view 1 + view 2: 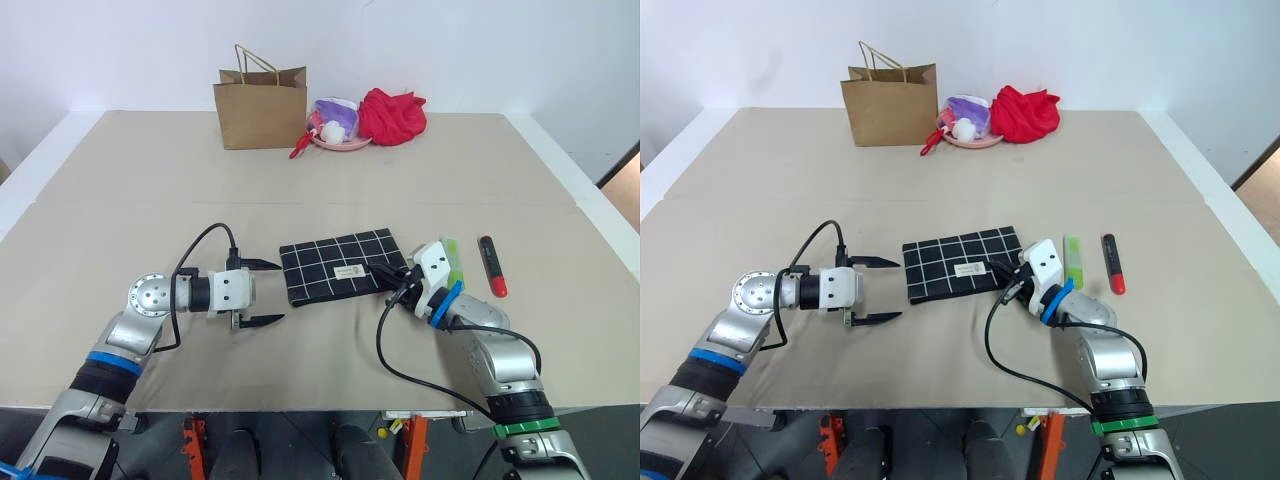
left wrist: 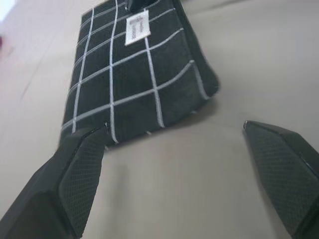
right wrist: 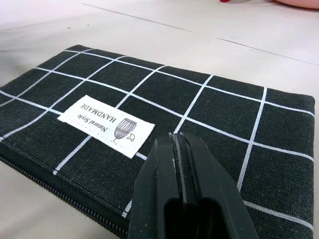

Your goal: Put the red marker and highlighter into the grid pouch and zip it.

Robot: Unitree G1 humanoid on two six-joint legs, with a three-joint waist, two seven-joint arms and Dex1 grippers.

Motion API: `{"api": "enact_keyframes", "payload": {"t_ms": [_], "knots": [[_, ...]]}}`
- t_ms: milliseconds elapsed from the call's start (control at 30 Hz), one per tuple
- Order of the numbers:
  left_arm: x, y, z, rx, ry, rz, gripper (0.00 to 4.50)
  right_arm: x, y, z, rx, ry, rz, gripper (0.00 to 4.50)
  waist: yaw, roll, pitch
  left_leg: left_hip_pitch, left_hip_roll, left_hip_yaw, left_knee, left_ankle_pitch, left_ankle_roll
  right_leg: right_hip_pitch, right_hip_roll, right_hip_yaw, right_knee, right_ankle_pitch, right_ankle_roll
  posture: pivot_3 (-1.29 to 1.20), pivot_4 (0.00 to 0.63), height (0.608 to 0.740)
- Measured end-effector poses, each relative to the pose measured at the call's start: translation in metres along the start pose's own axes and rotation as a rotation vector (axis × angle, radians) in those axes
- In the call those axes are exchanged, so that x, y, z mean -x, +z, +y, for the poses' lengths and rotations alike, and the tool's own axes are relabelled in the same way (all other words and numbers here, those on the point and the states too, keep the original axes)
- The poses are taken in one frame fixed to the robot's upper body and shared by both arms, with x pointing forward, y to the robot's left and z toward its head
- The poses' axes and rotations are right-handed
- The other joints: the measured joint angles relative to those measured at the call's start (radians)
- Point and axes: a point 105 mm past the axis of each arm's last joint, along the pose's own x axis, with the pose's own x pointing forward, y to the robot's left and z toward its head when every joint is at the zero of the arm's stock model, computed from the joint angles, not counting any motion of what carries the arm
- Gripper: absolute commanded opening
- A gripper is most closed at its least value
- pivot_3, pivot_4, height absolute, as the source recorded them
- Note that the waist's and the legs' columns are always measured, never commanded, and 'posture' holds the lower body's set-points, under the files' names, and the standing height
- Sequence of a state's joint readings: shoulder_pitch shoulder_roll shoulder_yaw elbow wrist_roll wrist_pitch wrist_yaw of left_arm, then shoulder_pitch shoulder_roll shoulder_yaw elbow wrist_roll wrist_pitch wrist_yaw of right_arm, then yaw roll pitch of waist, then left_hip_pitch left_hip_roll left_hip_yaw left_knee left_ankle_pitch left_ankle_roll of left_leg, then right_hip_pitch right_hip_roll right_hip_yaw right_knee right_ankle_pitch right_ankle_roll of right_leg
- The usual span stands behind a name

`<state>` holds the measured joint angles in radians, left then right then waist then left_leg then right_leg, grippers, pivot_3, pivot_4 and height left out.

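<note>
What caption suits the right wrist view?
Right hand, fingers shut, over the grid pouch near its white label.

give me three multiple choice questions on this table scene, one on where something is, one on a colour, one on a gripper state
1. Where does the red marker lie?
A. inside the grid pouch
B. on the table, on the far side of the highlighter from the pouch
C. in the brown paper bag

2. What colour are the lines on the grid pouch?
A. white
B. yellow
C. red

3. How do the fingers of the left gripper stand?
A. closed on the marker
B. closed on the pouch
C. spread apart, holding nothing

Answers:
1 B: the marker rests on the bare table beyond the highlighter, with the pouch on the highlighter's other side.
2 A: thin white lines cross the black fabric.
3 C: its two black fingers stand apart beside the pouch's end, with nothing between them.
</note>
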<state>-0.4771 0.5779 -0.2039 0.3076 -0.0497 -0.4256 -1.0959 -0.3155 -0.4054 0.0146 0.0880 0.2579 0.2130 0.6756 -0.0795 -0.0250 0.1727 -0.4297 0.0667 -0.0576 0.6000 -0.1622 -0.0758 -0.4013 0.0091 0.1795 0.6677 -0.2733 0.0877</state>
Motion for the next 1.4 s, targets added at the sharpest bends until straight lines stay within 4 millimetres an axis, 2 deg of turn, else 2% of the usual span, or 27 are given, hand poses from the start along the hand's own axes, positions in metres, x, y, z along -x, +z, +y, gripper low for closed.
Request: {"api": "enact_keyframes", "payload": {"t_ms": [200,467,567,767,833,867,1033,1133,1200,1300,1367,1400], "knots": [[-0.018,0.003,0.01,-0.089,-0.026,-0.043,4.5,0.0,0.001,0.0,0.014,0.0,-0.008,0.06,0.001,0.0,0.0,0.0,0.0,0.0,0.0,0.0,0.0,0.0,0.0,0.0,0.0,0.0,0.0,0.0,0.15,0.74],[-0.031,0.001,0.016,-0.112,-0.055,-0.071,4.5,-0.001,0.006,0.004,0.021,0.008,-0.026,0.06,0.001,0.001,0.0,0.0,0.0,0.0,0.001,0.0,0.0,0.001,0.0,0.0,0.0,0.0,0.001,0.0,0.15,0.74],[-0.036,0.0,0.015,-0.101,-0.076,-0.083,3.6,0.0,0.006,0.005,0.023,0.011,-0.029,0.0,0.001,0.001,-0.001,0.0,0.0,-0.001,0.001,0.0,0.0,0.001,0.0,0.0,0.0,0.0,0.001,0.0,0.15,0.74],[-0.04,-0.005,0.006,-0.084,-0.138,-0.082,1.04,0.002,0.004,0.007,0.022,0.013,-0.026,0.0,0.001,0.001,-0.001,0.0,0.0,-0.001,0.001,0.001,0.001,0.001,0.0,0.0,0.001,0.001,0.001,0.0,0.15,0.74],[-0.041,-0.003,0.01,-0.092,-0.135,-0.082,0.24,0.002,0.005,0.008,0.025,0.017,-0.029,0.0,0.001,0.001,-0.001,0.0,0.0,-0.001,0.001,0.001,0.002,0.001,0.0,0.0,0.001,0.001,0.002,0.0,0.15,0.74],[-0.041,-0.003,0.012,-0.097,-0.134,-0.082,0.1,0.002,0.006,0.008,0.026,0.019,-0.03,0.0,0.001,0.001,-0.001,0.0,0.0,-0.001,0.001,0.001,0.002,0.001,0.0,0.0,0.0,0.001,0.002,0.0,0.15,0.74],[-0.044,-0.001,0.011,-0.084,-0.155,-0.097,0.1,0.002,0.006,0.009,0.03,0.03,-0.029,0.0,0.004,0.003,-0.002,0.0,-0.001,-0.001,0.0,0.001,0.002,0.001,0.0,0.0,0.0,0.0,0.002,0.0,0.15,0.74],[-0.045,0.0,0.012,0.004,-0.16,-0.116,0.0,0.004,0.015,0.006,0.028,0.024,-0.062,0.92,0.003,0.003,-0.001,-0.001,-0.001,-0.001,0.0,0.001,0.002,0.0,0.0,0.0,0.0,0.0,0.002,0.0,0.15,0.74],[-0.043,0.004,0.016,0.111,-0.155,-0.15,0.0,0.013,0.033,-0.001,0.026,0.011,-0.116,1.59,0.002,0.004,0.0,-0.003,-0.001,-0.002,0.0,0.001,0.002,-0.001,0.0,0.0,0.001,0.0,0.002,0.0,0.15,0.74],[-0.03,0.013,0.027,0.204,-0.137,-0.187,0.0,0.038,0.069,-0.019,0.088,-0.032,-0.208,3.17,0.001,0.005,0.0,-0.003,-0.001,-0.003,0.0,0.001,0.002,-0.001,0.0,-0.001,0.001,0.0,0.002,0.0,0.15,0.74],[-0.023,0.016,0.031,0.231,-0.128,-0.191,0.0,0.045,0.079,-0.023,0.103,-0.047,-0.236,4.16,0.0,0.005,0.0,-0.002,-0.001,-0.004,0.0,0.001,0.002,0.0,0.0,-0.003,0.001,-0.001,0.001,0.0,0.15,0.74],[-0.023,0.018,0.031,0.245,-0.132,-0.196,0.0,0.048,0.077,-0.022,0.094,-0.045,-0.234,4.4,0.0,0.005,0.0,-0.002,-0.001,-0.005,0.0,0.001,0.003,0.0,0.001,-0.003,0.001,-0.001,0.001,0.0,0.15,0.74]]}}
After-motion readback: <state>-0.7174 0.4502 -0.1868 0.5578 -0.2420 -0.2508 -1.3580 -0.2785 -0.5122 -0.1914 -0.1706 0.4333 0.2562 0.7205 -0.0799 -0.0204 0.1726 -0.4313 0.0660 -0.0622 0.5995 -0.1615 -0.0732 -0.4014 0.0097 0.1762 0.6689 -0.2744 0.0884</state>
